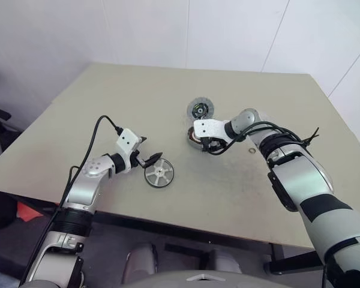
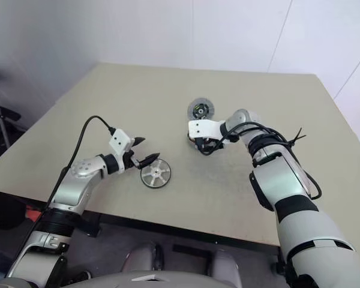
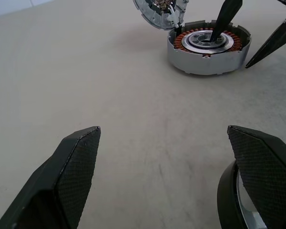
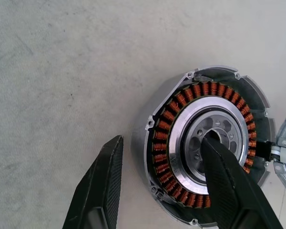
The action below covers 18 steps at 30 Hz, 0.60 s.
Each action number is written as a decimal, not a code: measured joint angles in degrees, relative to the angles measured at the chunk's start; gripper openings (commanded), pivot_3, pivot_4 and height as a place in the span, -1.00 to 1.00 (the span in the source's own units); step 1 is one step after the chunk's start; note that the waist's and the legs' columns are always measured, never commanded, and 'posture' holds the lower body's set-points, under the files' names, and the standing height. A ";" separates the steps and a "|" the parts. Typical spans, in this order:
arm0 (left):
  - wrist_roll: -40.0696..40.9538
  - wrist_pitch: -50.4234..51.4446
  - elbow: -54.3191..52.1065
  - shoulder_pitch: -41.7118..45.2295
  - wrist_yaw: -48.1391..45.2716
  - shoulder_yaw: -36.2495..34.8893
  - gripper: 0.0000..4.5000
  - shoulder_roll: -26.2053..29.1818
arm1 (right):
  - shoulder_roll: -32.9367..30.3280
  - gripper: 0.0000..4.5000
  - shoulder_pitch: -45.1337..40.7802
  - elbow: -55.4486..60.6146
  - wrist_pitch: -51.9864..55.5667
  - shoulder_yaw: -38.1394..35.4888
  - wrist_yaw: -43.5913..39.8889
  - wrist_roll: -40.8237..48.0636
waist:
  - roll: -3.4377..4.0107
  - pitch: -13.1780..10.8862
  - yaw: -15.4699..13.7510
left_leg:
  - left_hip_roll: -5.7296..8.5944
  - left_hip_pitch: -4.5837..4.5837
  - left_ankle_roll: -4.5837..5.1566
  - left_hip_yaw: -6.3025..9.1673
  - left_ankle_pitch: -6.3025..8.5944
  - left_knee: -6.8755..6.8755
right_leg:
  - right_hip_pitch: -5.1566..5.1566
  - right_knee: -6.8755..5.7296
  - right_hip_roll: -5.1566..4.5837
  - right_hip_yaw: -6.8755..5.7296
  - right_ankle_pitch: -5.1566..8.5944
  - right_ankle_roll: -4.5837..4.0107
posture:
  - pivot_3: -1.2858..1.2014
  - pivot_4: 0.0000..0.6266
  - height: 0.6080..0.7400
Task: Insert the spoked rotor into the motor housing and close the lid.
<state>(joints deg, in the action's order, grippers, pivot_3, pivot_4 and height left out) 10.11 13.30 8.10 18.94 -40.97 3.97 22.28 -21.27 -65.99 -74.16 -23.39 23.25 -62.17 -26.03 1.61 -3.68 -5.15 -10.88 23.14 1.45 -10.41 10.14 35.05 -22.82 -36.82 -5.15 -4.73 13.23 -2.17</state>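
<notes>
Nearest us, the silver spoked rotor lies flat on the beige table, just beside our left gripper, whose jaws stand wide apart. Farther on, our right gripper straddles the round grey motor housing's wall, jaws apart, one finger inside. Beyond, the ribbed grey lid stands open.

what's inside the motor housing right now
Inside the motor housing: a ring of copper windings around a silver hub with small holes. One finger of the right tool covers part of the hub.
</notes>
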 measured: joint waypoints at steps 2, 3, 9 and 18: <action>0.00 0.26 -0.06 0.00 0.00 0.00 1.00 0.00 | 0.04 0.28 0.00 -0.01 0.01 0.03 0.19 -0.03 | 0.00 0.00 0.02 | 0.00 -0.01 0.00 0.00 0.00 -0.01 | 0.00 0.00 0.00 0.00 0.00 0.00 | 0.03 -1.00 1.00; 0.00 0.30 -0.06 -0.01 0.00 0.00 1.00 0.00 | 0.06 0.28 0.01 -0.02 0.01 0.03 0.33 -0.05 | 0.00 0.00 0.02 | 0.00 -0.01 0.00 0.00 0.00 -0.01 | 0.00 0.00 0.00 0.00 0.00 0.00 | 0.03 -1.00 1.00; 0.00 0.33 -0.14 -0.01 -0.01 0.00 1.00 0.00 | 0.42 0.28 0.02 -0.10 0.18 0.06 1.25 -0.44 | 0.00 0.00 0.04 | 0.00 -0.01 -0.01 0.00 -0.01 0.00 | 0.00 0.00 0.00 0.01 0.00 0.00 | 0.03 -1.00 1.00; 0.00 0.40 -0.68 -0.02 -0.01 0.06 1.00 -0.06 | 0.72 -0.10 0.03 -0.16 1.21 -0.03 2.60 -0.44 | -0.01 0.00 0.07 | 0.00 -0.05 -0.02 0.00 -0.01 0.01 | 0.04 -0.01 0.00 0.02 0.00 0.00 | 0.03 -1.00 1.00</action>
<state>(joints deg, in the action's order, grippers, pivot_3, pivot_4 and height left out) 10.10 13.70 7.43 18.92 -40.98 4.03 22.22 -20.56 -65.97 -74.32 -22.17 23.22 -59.57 -26.47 1.61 -3.68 -5.08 -10.89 23.09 1.43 -10.41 10.13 35.06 -22.77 -36.82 -5.15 -4.71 13.23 -2.16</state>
